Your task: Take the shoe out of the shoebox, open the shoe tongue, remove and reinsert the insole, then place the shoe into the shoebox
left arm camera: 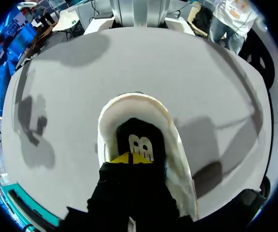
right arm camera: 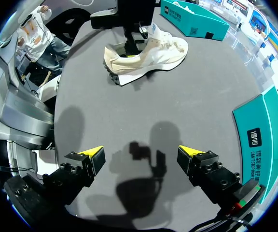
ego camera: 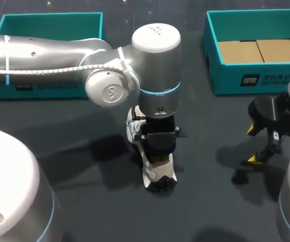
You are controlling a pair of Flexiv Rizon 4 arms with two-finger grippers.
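A cream sneaker lies on the dark table near the middle, seen side-on in the right wrist view. My left gripper reaches straight down into its opening. In the left wrist view its yellow tips are together, shut, resting on the black insole inside the heel collar; I cannot tell whether they pinch it. My right gripper hangs over bare table at the right, well away from the shoe, open wide with nothing between its fingers.
A teal shoebox with cardboard in its bottom stands at the back right, close beside my right gripper. A second teal box sits at the back left, partly behind my left arm.
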